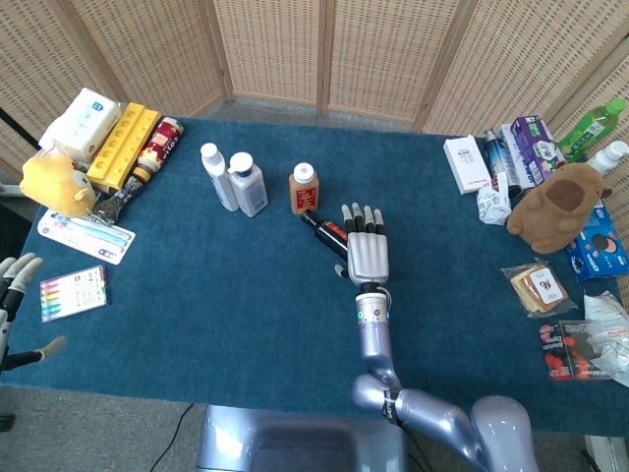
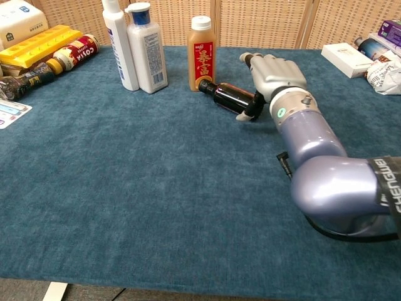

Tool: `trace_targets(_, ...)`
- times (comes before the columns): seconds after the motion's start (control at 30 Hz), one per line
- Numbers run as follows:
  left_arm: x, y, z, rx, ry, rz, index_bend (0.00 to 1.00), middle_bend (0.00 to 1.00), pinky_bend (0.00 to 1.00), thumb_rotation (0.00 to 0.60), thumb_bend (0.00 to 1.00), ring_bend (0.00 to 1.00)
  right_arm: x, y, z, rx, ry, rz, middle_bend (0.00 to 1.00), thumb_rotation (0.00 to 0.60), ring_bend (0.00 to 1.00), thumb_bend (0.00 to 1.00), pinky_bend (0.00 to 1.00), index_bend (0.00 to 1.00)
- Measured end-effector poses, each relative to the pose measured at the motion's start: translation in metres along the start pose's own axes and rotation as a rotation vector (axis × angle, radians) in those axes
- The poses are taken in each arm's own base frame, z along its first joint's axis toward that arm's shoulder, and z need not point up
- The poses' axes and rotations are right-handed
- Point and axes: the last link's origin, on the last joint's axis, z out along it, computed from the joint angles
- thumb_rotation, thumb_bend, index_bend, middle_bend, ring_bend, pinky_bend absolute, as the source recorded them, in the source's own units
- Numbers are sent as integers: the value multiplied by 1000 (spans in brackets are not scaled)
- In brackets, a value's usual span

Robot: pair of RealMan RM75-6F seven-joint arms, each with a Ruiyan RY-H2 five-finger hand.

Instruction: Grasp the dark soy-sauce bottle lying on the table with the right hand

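Soy-sauce bottle (image 1: 328, 234) (image 2: 233, 97) is seen lying on its side on the blue table (image 1: 226, 295), cap beside the upright orange-brown bottle (image 1: 304, 189) (image 2: 202, 54). Its base end is touched by the right hand (image 1: 367, 256) (image 2: 272, 74), fingers extended flat, nothing gripped. Dark liquid fills the bottle.
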Motion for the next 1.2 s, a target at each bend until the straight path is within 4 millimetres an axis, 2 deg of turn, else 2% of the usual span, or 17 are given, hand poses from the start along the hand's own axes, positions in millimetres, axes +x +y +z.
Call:
trace_targets(0.4,1,-5,2,15,4,-6,4,0,0,600,0,0,-6,-23,13,-21,-50,-45,0,600,0,0,0,0)
trace_targets(0.7,1,-8,4,28,5,-4,5,0,0,600,0,0,-9,-25,21,-25,-57,-65,0,600,0,0,11,0)
trace_targets(0.73,1,-8,4,30,6,-4,5,0,0,600,0,0,-8,-25,22,-25,-55,-65,0,600,0,0,45,0)
trace_targets(0.8,0,-9,4,31,6,-4,4,0,0,600,0,0,-8,-25,25,-23,-50,-64,30,600,2,0,190,0)
trace_targets(0.87,0,-9,5,32,5,-3,4,0,0,600,0,0,-7,-26,26,-20,-51,-58,177,600,95,2,339,17)
trace_targets(0.93,0,-9,5,32,5,-2,4,0,0,600,0,0,-7,-26,28,-20,-52,-58,382,600,273,14,481,96)
trace_targets(1.13,1,-9,4,32,8,-1,4,0,0,600,0,0,-10,-25,29,-30,-78,-78,556,600,444,42,639,253)
trace_targets(1.2,1,-9,3,33,9,0,4,0,0,600,0,0,-11,-24,29,-28,-83,-92,645,600,521,62,720,340)
